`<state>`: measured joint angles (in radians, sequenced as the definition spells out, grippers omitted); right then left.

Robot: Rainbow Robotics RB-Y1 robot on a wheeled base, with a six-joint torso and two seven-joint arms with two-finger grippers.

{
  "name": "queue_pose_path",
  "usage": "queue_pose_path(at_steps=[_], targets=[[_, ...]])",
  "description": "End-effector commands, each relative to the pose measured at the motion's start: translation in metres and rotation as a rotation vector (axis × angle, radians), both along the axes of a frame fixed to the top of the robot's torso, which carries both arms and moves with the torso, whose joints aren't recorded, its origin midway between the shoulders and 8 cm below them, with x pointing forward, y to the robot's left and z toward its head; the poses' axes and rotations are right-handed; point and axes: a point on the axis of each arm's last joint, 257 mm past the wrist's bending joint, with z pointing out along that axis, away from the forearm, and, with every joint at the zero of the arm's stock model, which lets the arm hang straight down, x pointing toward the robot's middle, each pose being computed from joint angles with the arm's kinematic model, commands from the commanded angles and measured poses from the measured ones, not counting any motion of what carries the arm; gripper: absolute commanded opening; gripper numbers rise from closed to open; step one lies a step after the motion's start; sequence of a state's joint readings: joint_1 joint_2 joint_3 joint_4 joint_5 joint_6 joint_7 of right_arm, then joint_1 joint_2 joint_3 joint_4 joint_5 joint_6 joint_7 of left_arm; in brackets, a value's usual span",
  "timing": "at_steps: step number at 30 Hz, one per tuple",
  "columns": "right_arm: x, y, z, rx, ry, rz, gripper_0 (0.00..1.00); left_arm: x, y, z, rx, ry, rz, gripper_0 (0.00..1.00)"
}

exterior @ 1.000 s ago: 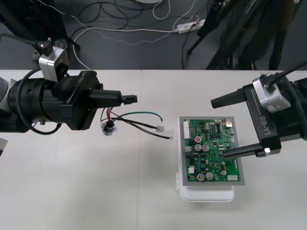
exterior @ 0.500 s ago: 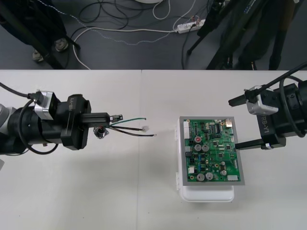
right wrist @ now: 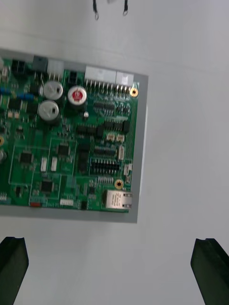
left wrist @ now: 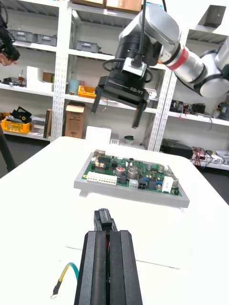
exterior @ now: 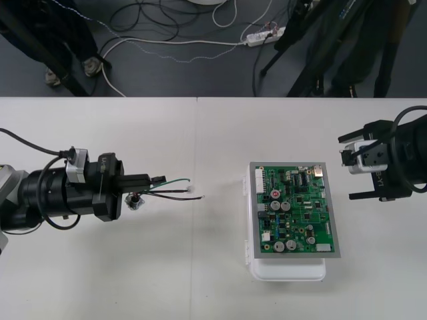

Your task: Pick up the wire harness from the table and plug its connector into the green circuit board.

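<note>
1. Left arm (exterior: 60, 193) reaches in low over the left half of the tabletop (exterior: 200, 267), pointing toward the circuit board (exterior: 293, 210).
2. Left jaws are clamped on the wire harness (exterior: 170, 190) at its black plug (exterior: 158, 179). In the left wrist view the two black fingers (left wrist: 95, 267) stand pressed together in the middle, and the plug (left wrist: 103, 220) sticks out just past their tips.
3. The thin wires run out from the plug toward the board. The green wire (exterior: 175, 180) lies on the far side, with the dark ones nearer me. Their loose ends stop well short of the board. I cannot tell whether the ends touch the tabletop.
4. The round metal socket (exterior: 133, 201) hangs just below and beside the left jaws.
5. The plug is not in the board; open tabletop lies between them.
6. The board sits on its white base (exterior: 287, 270) on the right half of the tabletop.
7. Right arm (exterior: 400, 167) is off the board's right edge, not touching it. Right jaws are wide apart. In the right wrist view the fingers (right wrist: 12, 267) stand at the two corners, with nothing between them, and they face the board (right wrist: 71, 147).
8. Beyond the board in that view I see two ring terminals (right wrist: 95, 16) of the harness.
</note>
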<state>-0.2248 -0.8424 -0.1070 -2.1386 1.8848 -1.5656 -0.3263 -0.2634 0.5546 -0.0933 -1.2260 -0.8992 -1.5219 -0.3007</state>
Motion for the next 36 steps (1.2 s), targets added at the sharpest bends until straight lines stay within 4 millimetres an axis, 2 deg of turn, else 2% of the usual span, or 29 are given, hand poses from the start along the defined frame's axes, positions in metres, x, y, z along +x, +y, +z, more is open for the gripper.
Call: queue_pose_path(at_steps=[1, 5, 9, 17, 24, 36], targets=[[-0.003, -0.029, -0.022, -0.132, -0.003, 0.006, 1.0, -0.019, -0.023, -0.017, -0.007, -0.061, -0.083, 0.0], [-0.002, -0.038, -0.044, -0.217, 0.006, -0.002, 1.0, -0.023, -0.047, -0.038, -0.009, -0.011, -0.125, 0.0], [-0.002, -0.046, -0.059, -0.27, 0.021, -0.02, 1.0, -0.025, -0.063, -0.046, -0.015, 0.008, -0.151, 0.0], [-0.008, -0.066, -0.098, -0.308, 0.125, -0.055, 1.0, -0.013, -0.091, -0.058, 0.002, -0.033, -0.16, 0.0], [-0.005, -0.073, -0.1, -0.311, 0.136, -0.112, 1.0, -0.009, -0.11, -0.062, 0.023, -0.041, -0.183, 0.0], [-0.007, -0.048, -0.103, -0.224, 0.165, -0.178, 1.0, -0.014, -0.127, -0.054, 0.019, -0.038, -0.229, 0.0]])
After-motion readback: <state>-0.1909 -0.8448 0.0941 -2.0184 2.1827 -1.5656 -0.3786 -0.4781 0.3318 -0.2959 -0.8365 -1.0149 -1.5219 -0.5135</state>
